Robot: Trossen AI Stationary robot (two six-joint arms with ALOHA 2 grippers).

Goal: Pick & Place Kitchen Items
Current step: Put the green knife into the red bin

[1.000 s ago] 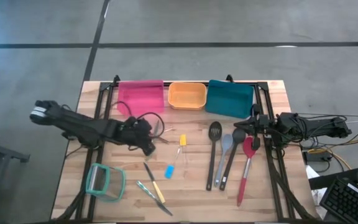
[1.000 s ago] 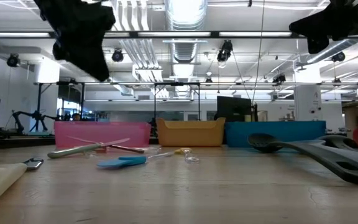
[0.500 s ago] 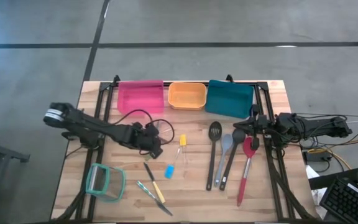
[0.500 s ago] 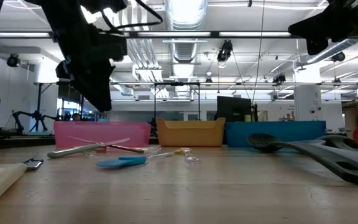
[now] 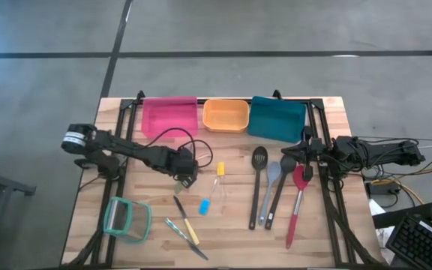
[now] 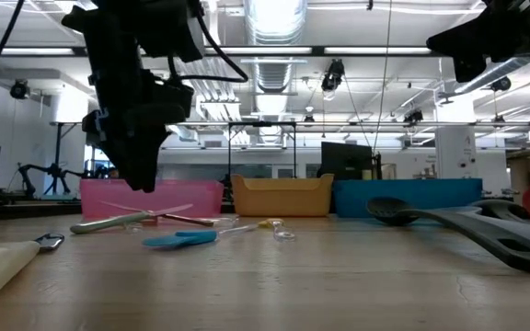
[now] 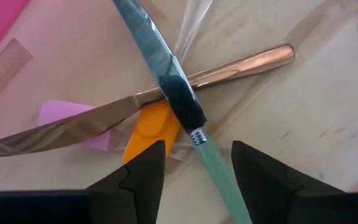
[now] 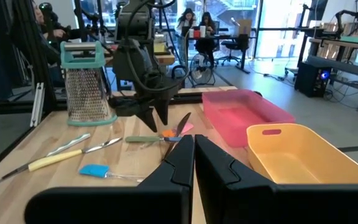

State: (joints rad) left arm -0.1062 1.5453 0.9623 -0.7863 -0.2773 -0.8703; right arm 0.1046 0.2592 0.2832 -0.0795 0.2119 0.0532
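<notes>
Directly below the left claw point(image 7: 192, 163), whose fingers stand apart with nothing between them, a knife point(image 7: 166, 74) with a serrated steel blade, a dark collar and a pale green handle point(image 7: 219, 177) lies flat on the desk point(image 7: 303, 124). Its handle runs down into the gap between the two fingers. The knife rests crosswise on a copper-coloured blade point(image 7: 135, 99), and an orange piece point(image 7: 151, 130) and a pink piece point(image 7: 67, 118) lie under that crossing.

The knife looks light, stiff and slick, and lying flat it gives little height to pinch. The green handle seems the better hold, being thicker and less slippery than the blade. Closing there may drag the copper blade along, since the two touch.

Just beyond the claw on the far edge stands the pink bin point(image 5: 169, 115), then the orange bin point(image 5: 226, 115) and the teal bin point(image 5: 277, 117); from above all three look empty. Nearer the front of the desk from the claw stands a teal-rimmed grater point(image 5: 126, 218).

Well off to the claw's right lie the black spoon point(image 5: 257, 184), a grey spoon point(image 5: 270, 187) and a red spatula point(image 5: 297, 202). The right claw point(image 8: 194, 155) hangs beside them with its fingers nearly together, holding nothing.
</notes>
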